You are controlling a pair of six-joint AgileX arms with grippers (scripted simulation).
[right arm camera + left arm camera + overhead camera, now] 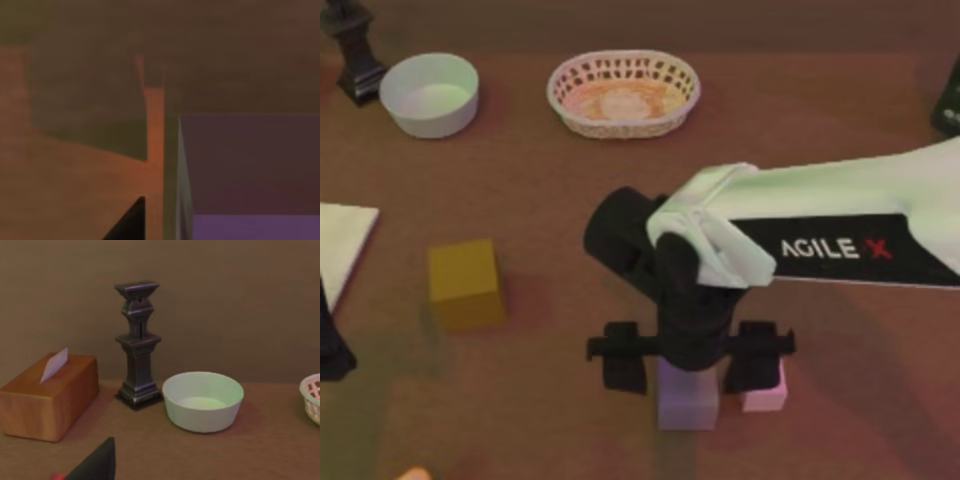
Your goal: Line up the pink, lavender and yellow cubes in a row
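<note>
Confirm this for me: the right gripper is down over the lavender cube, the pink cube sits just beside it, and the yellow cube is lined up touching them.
Not quite. The right gripper is over the lavender cube, with the pink cube close beside it, but the top view shows the yellow cube standing apart, well off toward the table's left, not touching either.

Plenty of open brown tabletop (pixel 550 420) lay between the big mustard-yellow cube (pixel 466 284) and the lavender cube (pixel 686 398). The small pink cube (pixel 766 392) sat just beside the lavender one, maybe touching, with the right gripper (pixel 688 362) crowding overhead.
</note>
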